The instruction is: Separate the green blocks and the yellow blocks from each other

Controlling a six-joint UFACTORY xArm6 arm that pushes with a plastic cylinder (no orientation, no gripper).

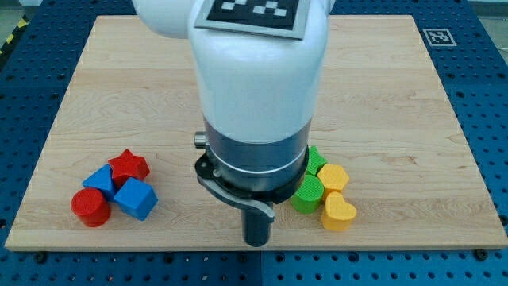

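Left of the green cylinder (306,193), my tip (256,241) rests

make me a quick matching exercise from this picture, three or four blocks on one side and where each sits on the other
Blocks:
1. red cylinder
2. red star
3. yellow heart
4. green cylinder

Places:
A. lowest block of the view's right cluster
B. top of the view's left cluster
C. touching the yellow blocks, on their left
D. farthest toward the view's left

Pairs: 1-D, 2-B, 3-A, 4-C
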